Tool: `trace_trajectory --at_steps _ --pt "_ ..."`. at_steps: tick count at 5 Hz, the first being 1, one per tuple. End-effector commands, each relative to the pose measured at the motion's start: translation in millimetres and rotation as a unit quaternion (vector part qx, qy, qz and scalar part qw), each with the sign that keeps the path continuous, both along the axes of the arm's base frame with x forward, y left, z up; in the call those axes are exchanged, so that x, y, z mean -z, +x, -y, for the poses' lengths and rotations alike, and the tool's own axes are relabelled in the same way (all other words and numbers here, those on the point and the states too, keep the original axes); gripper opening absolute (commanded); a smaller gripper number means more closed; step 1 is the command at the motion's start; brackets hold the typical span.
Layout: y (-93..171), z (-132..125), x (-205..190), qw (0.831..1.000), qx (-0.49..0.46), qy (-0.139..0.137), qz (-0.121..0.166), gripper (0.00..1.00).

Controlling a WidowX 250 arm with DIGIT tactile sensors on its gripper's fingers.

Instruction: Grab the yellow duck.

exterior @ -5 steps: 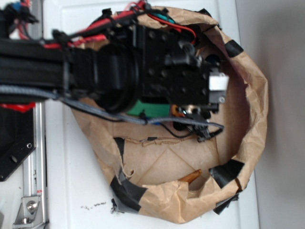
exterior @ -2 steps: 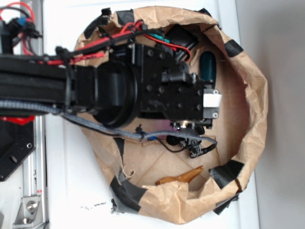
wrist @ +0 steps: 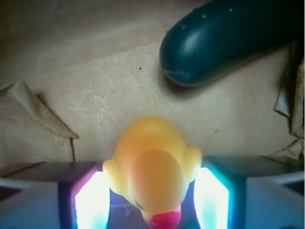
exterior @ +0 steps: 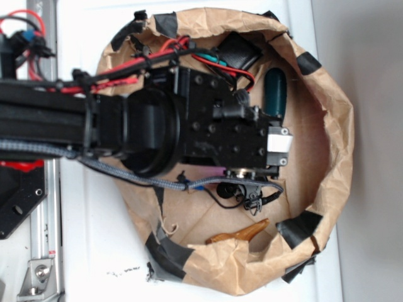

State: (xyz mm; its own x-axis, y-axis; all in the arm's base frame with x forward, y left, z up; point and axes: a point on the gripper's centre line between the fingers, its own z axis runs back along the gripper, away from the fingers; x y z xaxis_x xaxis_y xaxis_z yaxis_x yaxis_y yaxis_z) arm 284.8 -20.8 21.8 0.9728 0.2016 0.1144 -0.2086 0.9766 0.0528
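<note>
The yellow duck (wrist: 152, 167) shows in the wrist view, seen from above with its red-orange beak towards the camera. It sits between my two glowing fingers (wrist: 90, 200), and its sides touch both pads. My gripper (wrist: 151, 168) is shut on the duck, just over the brown paper floor. In the exterior view the arm and wrist (exterior: 208, 126) reach in from the left over the paper ring and hide the duck and the fingertips.
A crumpled brown paper wall (exterior: 337, 145) patched with black tape rings the area. A dark teal oblong object (exterior: 275, 91) lies just beyond the gripper and shows in the wrist view (wrist: 224, 43). A brown curved piece (exterior: 242, 234) lies near the front wall. A black object (exterior: 236, 49) lies at the back.
The arm has moved down the image and dropped lower into the paper ring. The teal object has come into view. The green patch under the arm is now hidden.
</note>
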Motion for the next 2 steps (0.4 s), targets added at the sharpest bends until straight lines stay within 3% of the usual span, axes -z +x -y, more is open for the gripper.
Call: trace_trajectory --at_steps 1,2 --pt "13.6 -26.2 -24.0 0.999 -0.011 0.013 0.029 0.00" --pt "14.4 -33.2 -41.7 0.999 -0.008 0.015 0.041 0.00"
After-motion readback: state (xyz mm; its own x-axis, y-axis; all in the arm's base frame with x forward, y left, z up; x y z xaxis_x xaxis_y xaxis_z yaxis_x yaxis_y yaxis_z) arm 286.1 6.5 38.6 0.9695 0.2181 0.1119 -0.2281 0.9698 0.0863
